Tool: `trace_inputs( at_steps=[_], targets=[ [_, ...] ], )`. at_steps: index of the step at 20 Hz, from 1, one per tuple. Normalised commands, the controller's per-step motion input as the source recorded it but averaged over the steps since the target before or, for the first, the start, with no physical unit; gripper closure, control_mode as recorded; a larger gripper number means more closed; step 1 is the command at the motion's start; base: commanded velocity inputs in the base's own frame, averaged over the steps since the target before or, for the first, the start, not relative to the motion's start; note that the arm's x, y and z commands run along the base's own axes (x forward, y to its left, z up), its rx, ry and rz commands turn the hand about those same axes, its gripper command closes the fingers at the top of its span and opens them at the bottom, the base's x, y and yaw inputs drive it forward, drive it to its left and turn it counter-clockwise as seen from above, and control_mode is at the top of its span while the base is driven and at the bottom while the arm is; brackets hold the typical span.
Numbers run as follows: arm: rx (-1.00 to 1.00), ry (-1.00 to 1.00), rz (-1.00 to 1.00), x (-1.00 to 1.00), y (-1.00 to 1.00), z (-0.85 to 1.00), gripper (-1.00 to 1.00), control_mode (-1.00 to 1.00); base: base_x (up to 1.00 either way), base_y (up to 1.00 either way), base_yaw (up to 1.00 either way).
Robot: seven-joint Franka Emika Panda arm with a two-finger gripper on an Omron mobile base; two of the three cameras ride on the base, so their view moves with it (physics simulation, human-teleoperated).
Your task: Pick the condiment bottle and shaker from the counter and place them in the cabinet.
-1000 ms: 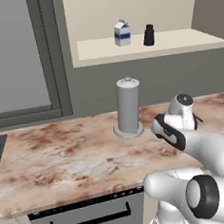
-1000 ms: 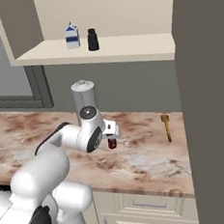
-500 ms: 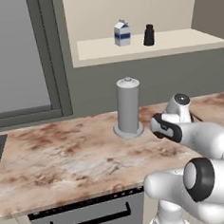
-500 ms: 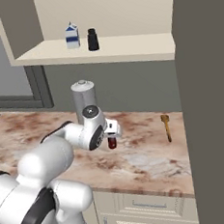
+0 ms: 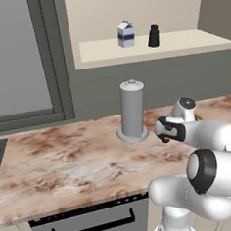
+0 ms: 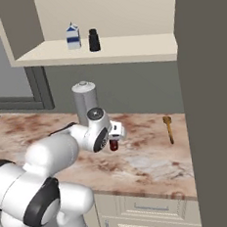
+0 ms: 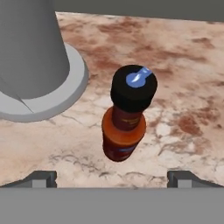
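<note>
The condiment bottle (image 7: 126, 124), dark red-brown with a black cap, stands upright on the marbled counter (image 5: 67, 160) beside the tall grey cylinder (image 5: 133, 111). My gripper (image 7: 113, 179) hovers right above it, open, with its fingertips (image 7: 41, 178) wide apart on either side and nothing held. In the right base view the bottle (image 6: 113, 145) peeks out under the gripper (image 6: 114, 137). In the left base view the gripper (image 5: 163, 132) covers the bottle. The black shaker (image 5: 153, 36) stands on the cabinet (image 5: 190, 42) shelf next to the milk carton.
A blue-and-white milk carton (image 6: 72, 36) stands left of the shaker (image 6: 94, 40) on the shelf. The grey cylinder's wide base (image 7: 52, 98) is close to the bottle. A wooden spoon (image 6: 169, 129) lies on the counter to the right. A tall grey panel (image 6: 212, 101) bounds the right side.
The hand has edged slightly toward the grey cylinder while the elbow swung round. The jaws stay open and the bottle has not moved.
</note>
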Motion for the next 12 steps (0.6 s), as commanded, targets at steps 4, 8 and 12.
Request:
trace_inputs(
  at_steps=[4, 8, 12],
  targets=[
    [0.0, 0.0, 0.0, 0.17, -0.04, -0.13, -1.0, -1.0, 0.0, 0.0, 0.0],
    [0.0, 0.0, 0.0, 0.19, -0.03, -0.11, -1.0, -1.0, 0.0, 0.0, 0.0],
    [0.0, 0.0, 0.0, 0.22, -0.05, -0.09, -1.0, -1.0, 0.0, 0.0, 0.0]
  ],
)
